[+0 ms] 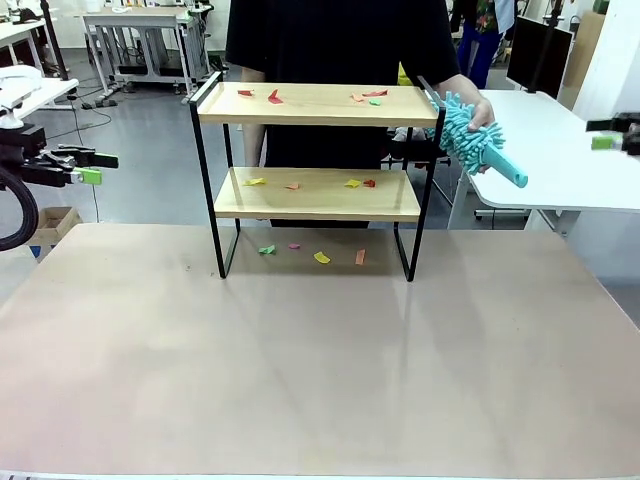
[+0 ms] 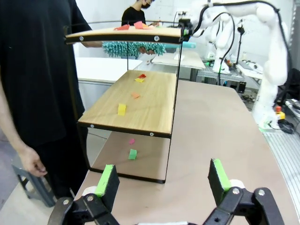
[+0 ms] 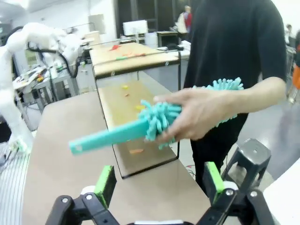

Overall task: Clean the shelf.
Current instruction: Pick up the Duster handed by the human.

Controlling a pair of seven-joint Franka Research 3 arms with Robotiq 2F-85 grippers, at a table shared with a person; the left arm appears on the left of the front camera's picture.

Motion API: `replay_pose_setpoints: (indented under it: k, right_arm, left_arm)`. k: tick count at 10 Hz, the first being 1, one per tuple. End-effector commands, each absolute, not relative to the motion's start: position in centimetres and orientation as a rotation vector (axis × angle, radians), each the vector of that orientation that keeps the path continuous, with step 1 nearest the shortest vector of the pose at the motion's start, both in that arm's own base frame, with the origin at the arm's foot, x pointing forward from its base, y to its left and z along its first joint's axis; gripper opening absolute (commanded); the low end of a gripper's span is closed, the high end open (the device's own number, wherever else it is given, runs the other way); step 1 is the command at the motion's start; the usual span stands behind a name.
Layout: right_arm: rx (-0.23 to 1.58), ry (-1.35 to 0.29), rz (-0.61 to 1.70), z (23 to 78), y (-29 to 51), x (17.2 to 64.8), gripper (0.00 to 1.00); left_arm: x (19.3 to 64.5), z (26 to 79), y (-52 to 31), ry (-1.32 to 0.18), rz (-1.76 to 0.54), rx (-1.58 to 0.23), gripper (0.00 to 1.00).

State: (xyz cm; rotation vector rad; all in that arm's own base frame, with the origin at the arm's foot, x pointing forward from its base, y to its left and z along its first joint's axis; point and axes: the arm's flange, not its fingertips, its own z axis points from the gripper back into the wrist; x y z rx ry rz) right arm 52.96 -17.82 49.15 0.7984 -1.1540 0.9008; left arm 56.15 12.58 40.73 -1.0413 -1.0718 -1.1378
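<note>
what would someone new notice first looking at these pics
A two-tier wooden shelf stands at the far middle of the table, with coloured paper scraps on both boards and on the table beneath. At its right end a person's hand holds a fluffy turquoise duster, handle pointing away from the shelf. The left gripper and the right gripper hang open at the sides.

Grey floor (image 1: 140, 170), white desks (image 1: 140, 18), black monitor (image 1: 538, 55)

A lab — white workbenches (image 1: 560, 150), a black monitor (image 1: 538, 58), grey floor (image 1: 150, 150)
</note>
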Motion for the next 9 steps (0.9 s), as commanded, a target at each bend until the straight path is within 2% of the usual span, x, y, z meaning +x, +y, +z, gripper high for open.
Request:
replay_pose_setpoints:
  k: [1, 3, 4, 5, 6, 7, 9]
  right_arm:
    - [0.703, -1.056, 0.680, 51.8, -12.7, 51.6, 1.00]
    - [0.531, -0.938, 0.477, 54.2, -8.0, 50.5, 1.00]
    - [0.485, -0.808, 0.477, 55.5, -6.2, 49.7, 1.00]
    - [0.398, -0.780, 0.499, 56.3, -4.3, 49.1, 1.00]
    - [0.369, -0.797, 0.511, 56.4, -3.6, 49.6, 1.00]
    - [0.327, -0.890, 0.550, 56.2, -4.4, 50.0, 1.00]
    - [0.361, -0.867, 0.511, 56.1, -3.9, 49.8, 1.00]
  left_arm:
    - [56.1, 40.9, 12.6, -1.078, -1.143, -1.036, 1.00]
    - [56.1, 40.9, 12.6, -1.078, -1.143, -1.036, 1.00]
    - [56.1, 40.9, 12.6, -1.078, -1.143, -1.036, 1.00]
    - [56.1, 40.9, 12.6, -1.078, -1.143, -1.036, 1.00]
    - [56.1, 40.9, 12.6, -1.078, -1.143, -1.036, 1.00]
    - [56.1, 40.9, 12.6, -1.078, -1.143, -1.036, 1.00]
    - [56.1, 40.9, 12.6, -1.078, -1.143, -1.036, 1.00]
